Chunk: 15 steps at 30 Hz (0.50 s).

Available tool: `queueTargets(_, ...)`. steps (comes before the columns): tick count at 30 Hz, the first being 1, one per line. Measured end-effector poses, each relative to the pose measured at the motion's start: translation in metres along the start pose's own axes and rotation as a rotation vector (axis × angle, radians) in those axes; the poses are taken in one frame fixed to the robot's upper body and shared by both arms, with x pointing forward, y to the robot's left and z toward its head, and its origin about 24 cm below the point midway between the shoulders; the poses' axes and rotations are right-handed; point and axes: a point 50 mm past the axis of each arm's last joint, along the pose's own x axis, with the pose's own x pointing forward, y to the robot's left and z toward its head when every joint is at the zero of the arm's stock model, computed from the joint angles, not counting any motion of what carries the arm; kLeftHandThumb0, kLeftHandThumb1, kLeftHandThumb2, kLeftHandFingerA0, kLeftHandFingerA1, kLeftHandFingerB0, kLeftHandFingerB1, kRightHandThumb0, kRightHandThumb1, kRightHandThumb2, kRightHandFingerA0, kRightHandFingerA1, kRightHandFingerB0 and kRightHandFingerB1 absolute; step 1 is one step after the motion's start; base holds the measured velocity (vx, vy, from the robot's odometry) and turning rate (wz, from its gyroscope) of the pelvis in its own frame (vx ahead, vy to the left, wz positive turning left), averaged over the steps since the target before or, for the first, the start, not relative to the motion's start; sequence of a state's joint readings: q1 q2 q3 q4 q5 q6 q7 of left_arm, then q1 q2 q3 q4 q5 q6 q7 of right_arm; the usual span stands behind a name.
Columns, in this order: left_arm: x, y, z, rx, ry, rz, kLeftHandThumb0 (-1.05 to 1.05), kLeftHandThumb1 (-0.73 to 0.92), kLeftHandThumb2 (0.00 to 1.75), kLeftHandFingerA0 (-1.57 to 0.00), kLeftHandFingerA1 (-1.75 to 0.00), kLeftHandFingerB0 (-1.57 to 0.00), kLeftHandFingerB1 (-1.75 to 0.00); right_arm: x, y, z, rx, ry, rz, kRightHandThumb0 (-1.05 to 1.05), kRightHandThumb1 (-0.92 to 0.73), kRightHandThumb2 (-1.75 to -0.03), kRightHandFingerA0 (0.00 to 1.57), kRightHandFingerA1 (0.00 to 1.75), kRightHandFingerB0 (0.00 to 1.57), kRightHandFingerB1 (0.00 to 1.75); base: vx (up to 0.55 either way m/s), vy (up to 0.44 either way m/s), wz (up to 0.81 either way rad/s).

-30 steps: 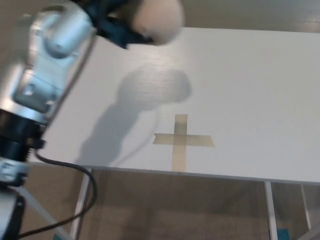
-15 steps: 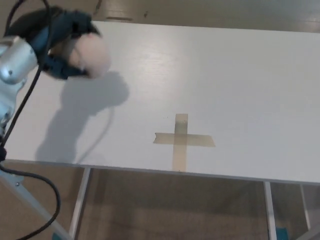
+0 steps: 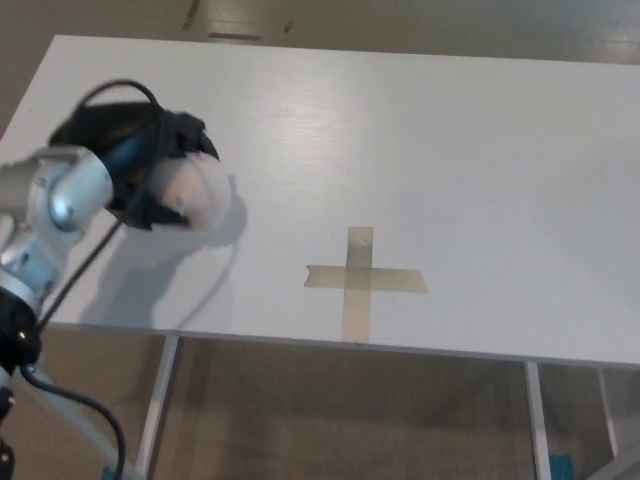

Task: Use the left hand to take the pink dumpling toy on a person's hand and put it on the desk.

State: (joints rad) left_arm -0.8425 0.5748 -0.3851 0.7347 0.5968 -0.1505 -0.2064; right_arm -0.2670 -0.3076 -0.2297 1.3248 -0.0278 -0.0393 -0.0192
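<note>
While our left hand [image 3: 150,175] clasps the pink dumpling toy [image 3: 195,195] near the desk's [image 3: 480,150] left edge, bare surface stretches rightward past the tape cross [image 3: 362,280].

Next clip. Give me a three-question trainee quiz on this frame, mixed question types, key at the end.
1. True or false: the left hand holds the pink dumpling toy.
2. The tape cross lies: A) under the toy, B) to the robot's right of the toy, C) off the desk.
3. Which robot hand is out of view?

Key: 1 true; 2 B; 3 the right hand.
</note>
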Motion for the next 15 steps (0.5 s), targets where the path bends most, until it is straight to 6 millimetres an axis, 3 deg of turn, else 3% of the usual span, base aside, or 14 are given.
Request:
queueTargets(8, 0.004, -0.02, 0.011, 0.04, -0.028, -0.054, -0.23, 0.72, 0.63, -0.71, -1.37, -0.56, -0.42, 0.0, 0.0, 0.0, 0.004, 0.0, -0.001, -0.24, -0.71, -0.62, 0.59, 0.43, 0.54, 0.42, 0.0, 0.0, 0.0)
queueTargets(10, 0.004, -0.021, 0.013, 0.044, -0.03, -0.059, -0.23, 0.72, 0.62, -0.72, -1.3, -0.63, -0.43, 0.0, 0.0, 0.0, 0.005, 0.0, -0.002, -0.24, -0.71, -0.62, 0.59, 0.43, 0.55, 0.43, 0.0, 0.0, 0.0)
queueTargets(11, 0.004, -0.022, 0.014, 0.049, -0.029, -0.068, -0.25, 0.69, 0.61, -0.75, -1.18, -0.5, -0.38, 0.0, 0.0, 0.0, 0.006, 0.0, -0.002, -0.24, -0.71, -0.62, 0.6, 0.43, 0.56, 0.43, 0.0, 0.0, 0.0)
queueTargets(12, 0.004, -0.023, 0.014, 0.051, -0.029, -0.072, -0.25, 0.69, 0.61, -0.75, -1.18, -0.5, -0.38, 0.0, 0.0, 0.0, 0.007, 0.0, -0.002, -0.24, -0.71, -0.62, 0.6, 0.43, 0.56, 0.43, 0.0, 0.0, 0.0)
queueTargets(13, 0.004, -0.024, 0.015, 0.053, -0.025, -0.081, -0.56, 0.39, 0.76, -0.01, -0.28, -0.01, -0.22, 0.0, -0.001, 0.0, 0.008, 0.0, -0.002, -0.24, -0.71, -0.62, 0.59, 0.43, 0.56, 0.43, 0.0, 0.0, 0.0)
queueTargets(14, 0.004, -0.024, 0.015, 0.053, -0.024, -0.084, -0.56, 0.39, 0.76, -0.01, -0.28, -0.01, -0.22, 0.0, -0.001, 0.0, 0.008, 0.0, -0.003, -0.24, -0.71, -0.62, 0.59, 0.43, 0.56, 0.43, 0.0, 0.0, 0.0)
queueTargets(15, 0.004, -0.025, 0.015, 0.056, -0.013, -0.107, -0.71, 0.44, 0.75, 0.0, -0.04, -0.02, -0.09, 0.0, -0.001, 0.0, 0.01, 0.0, -0.003, -0.24, -0.71, -0.62, 0.59, 0.43, 0.56, 0.43, 0.0, 0.0, 0.0)
